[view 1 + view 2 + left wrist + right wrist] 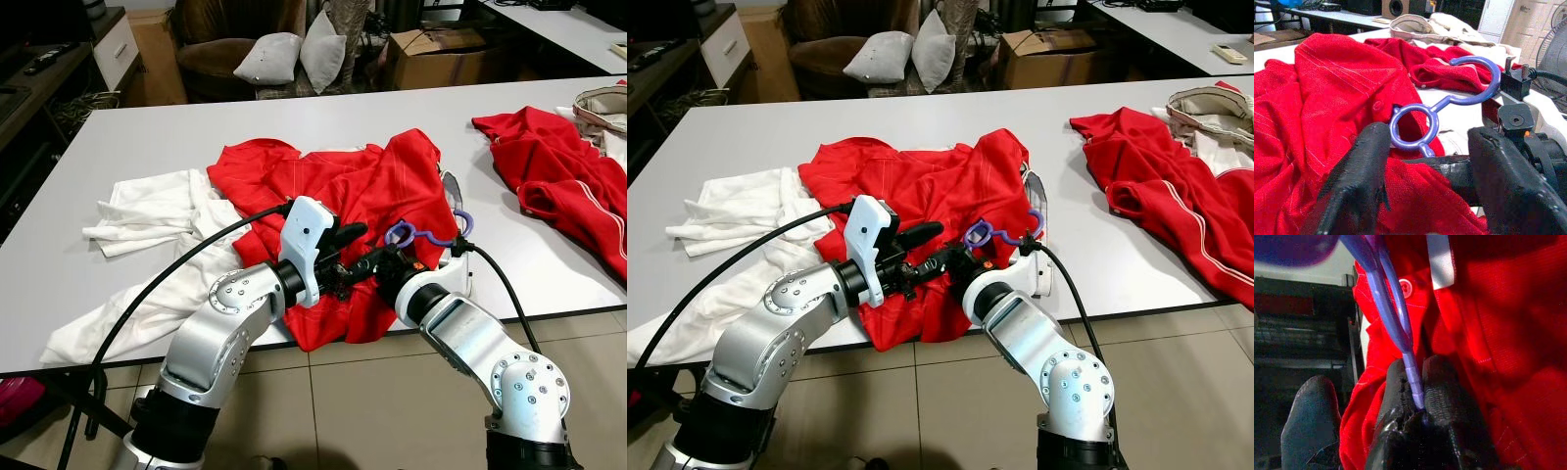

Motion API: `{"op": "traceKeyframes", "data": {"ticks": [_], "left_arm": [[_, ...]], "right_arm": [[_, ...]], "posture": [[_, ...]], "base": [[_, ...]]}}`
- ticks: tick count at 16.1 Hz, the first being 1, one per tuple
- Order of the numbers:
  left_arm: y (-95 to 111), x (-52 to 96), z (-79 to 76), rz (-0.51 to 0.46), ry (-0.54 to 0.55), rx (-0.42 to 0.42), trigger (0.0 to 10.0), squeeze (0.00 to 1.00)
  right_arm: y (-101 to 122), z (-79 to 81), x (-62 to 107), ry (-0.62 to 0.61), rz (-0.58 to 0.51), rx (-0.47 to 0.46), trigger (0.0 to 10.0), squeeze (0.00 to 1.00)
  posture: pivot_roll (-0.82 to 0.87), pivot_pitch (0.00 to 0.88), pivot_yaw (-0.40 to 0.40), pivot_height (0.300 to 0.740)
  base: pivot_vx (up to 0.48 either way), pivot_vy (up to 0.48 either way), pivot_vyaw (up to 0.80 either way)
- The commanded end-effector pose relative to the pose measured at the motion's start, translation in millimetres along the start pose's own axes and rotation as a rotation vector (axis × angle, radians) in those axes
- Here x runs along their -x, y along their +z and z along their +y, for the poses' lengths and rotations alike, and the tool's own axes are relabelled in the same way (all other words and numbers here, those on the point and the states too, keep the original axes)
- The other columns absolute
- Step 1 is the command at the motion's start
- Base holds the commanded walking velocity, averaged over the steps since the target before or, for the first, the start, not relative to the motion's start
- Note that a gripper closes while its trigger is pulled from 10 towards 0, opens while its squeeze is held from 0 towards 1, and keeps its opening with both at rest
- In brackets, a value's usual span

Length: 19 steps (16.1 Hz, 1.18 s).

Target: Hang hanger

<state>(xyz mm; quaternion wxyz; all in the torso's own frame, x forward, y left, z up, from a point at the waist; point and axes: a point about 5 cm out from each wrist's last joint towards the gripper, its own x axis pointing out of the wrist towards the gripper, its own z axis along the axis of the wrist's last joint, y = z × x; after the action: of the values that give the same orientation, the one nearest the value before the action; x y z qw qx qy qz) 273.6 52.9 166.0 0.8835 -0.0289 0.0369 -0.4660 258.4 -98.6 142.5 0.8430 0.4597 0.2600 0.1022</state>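
Purple hanger [428, 233] pinched by the right gripper [1413, 391] over a red shirt [362, 201] at the near edge of the white table [147, 127].

Right gripper's two black fingers closed tight on a thin purple bar of the hanger, hook and ring standing just above the shirt's near right part. Left gripper [351, 247] just left of it, meeting it over the shirt's near hem, fingers spread apart with red cloth between them; whether actually touching the fabric, hard to tell. White garment [157, 211] spread to the left, partly under the red shirt. Second red garment [558, 176] well apart on the far right, beside a beige garment [602, 103]. Beyond the table, pillows [294, 54] on a dark chair and a cardboard box [431, 49].
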Motion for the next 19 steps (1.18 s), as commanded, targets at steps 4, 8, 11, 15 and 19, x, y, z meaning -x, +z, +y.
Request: {"op": "traceKeyframes", "data": {"ticks": [4,8,11,15,19], "left_arm": [[0.0,64.9,61.9,0.046,0.41,-0.082,10.0,0.0],[-4.8,62.7,60.9,0.048,0.408,-0.055,10.0,0.0],[-6.3,69.1,64.8,0.043,0.447,-0.062,10.0,0.0],[-14.4,72.3,60.4,0.079,0.47,-0.082,10.0,0.0],[-14.1,70.2,56.5,0.069,0.471,-0.081,10.0,0.0]], "right_arm": [[39.3,19.3,11.0,0.138,-0.058,0.183,10.0,0.0],[40.6,14.5,10.6,0.115,-0.069,0.187,10.0,0.0],[42.0,15.8,13.0,0.139,-0.066,0.196,10.0,0.0],[53.5,22.7,17.2,0.159,-0.102,0.252,10.0,0.0],[64.3,39.1,22.3,0.232,-0.128,0.323,10.0,0.0]], "posture": [[-0.09,0.0,0.05,0.74],[-0.09,0.0,0.065,0.74],[-0.09,0.0,0.071,0.74],[-0.09,0.0,0.066,0.74],[-0.09,0.0,0.062,0.74]], "base": [[0.0,0.0,0.0],[0.0,0.0,0.0],[0.0,0.0,0.0],[0.0,-0.167,0.2],[0.0,-0.421,0.8]]}}
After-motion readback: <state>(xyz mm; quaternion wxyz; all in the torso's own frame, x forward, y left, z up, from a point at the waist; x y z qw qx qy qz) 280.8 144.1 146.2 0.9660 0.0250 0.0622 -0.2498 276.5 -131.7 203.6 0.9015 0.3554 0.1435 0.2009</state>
